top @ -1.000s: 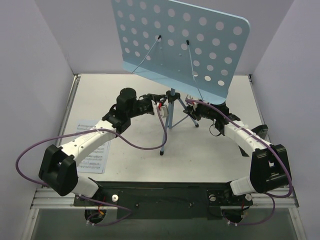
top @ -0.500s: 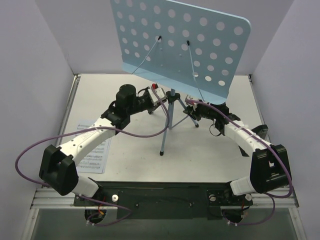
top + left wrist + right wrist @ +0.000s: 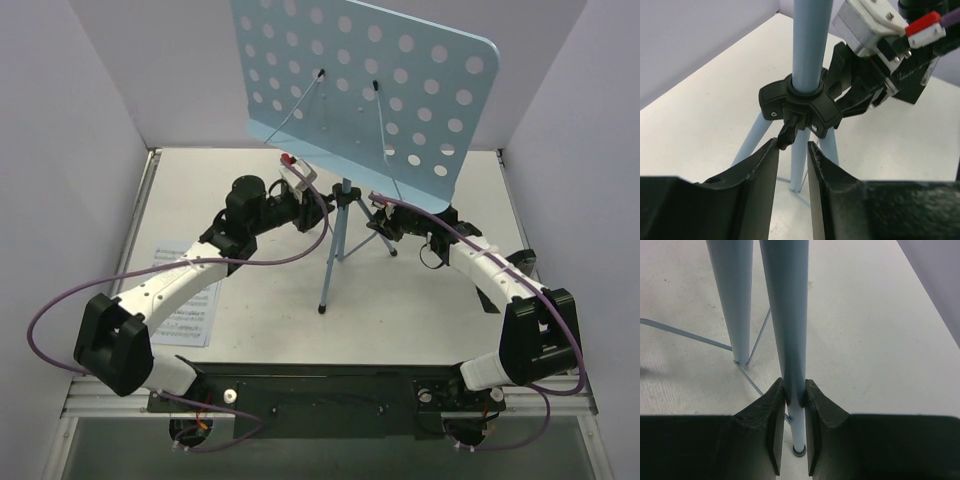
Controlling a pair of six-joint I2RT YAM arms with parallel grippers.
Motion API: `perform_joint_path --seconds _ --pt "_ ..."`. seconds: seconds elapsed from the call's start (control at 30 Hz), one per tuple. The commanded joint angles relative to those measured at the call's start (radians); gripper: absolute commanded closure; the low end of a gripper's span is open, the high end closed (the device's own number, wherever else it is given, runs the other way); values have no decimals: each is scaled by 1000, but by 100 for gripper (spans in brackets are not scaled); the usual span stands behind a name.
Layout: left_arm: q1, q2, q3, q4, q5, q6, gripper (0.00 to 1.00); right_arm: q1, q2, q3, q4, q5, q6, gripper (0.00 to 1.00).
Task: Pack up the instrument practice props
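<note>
The light-blue hole-punched music stand (image 3: 365,85) stands at the back of the table on thin tripod legs (image 3: 332,250). My right gripper (image 3: 383,225) (image 3: 795,387) is shut on one tripod leg (image 3: 786,315) about halfway up. My left gripper (image 3: 312,205) (image 3: 792,145) is open just below the black leg hub (image 3: 800,100), with the hub's small knob (image 3: 786,136) at its left fingertip. Nothing is pinched between its fingers, and another leg shows through the gap behind them. White sheet-music pages (image 3: 185,310) lie flat at the left, partly under my left arm.
Grey walls (image 3: 70,150) close in the table on the left, right and back. The stand's wide desk overhangs both wrists. Purple cables (image 3: 290,260) loop from each arm over the table. The arm bases sit on the black rail (image 3: 320,385) at the near edge.
My left gripper has stayed near the hub, and its wrist has turned. The right gripper has kept its hold on the leg.
</note>
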Motion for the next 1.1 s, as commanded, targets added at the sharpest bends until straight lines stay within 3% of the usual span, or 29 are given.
perform_joint_path --seconds 0.0,0.1,0.17,0.27,0.3,0.33,0.4,0.5,0.6,0.8,1.07 --pt "-7 -128 -39 -81 12 105 58 17 24 10 -113 -49 45 100" --pt "-6 -185 -68 -95 -25 275 55 16 16 0 -116 -51 34 100" --pt "-7 -204 -67 -95 -42 304 52 17 13 -9 -113 -54 28 100" --pt "-9 -187 -42 -95 -48 291 51 17 10 -25 -89 -55 26 100" --pt "-10 -181 -29 -92 -49 272 39 17 8 -34 -84 -54 26 100" --pt "-15 -163 -19 -86 -58 259 35 17 8 -42 -72 -51 28 100" --pt "-32 -143 2 -71 -69 250 35 19 5 -46 -62 -49 29 100" --pt "-58 -118 20 -40 -103 267 42 20 2 -49 -67 -49 26 100" --pt "-58 -100 50 -42 -85 252 63 20 -7 -63 -70 -48 19 100" --pt "-67 -78 76 -56 -49 235 78 22 -29 -97 -68 -46 16 100" --pt "-75 -47 97 -68 -134 158 83 24 -41 -115 -67 -43 10 100"
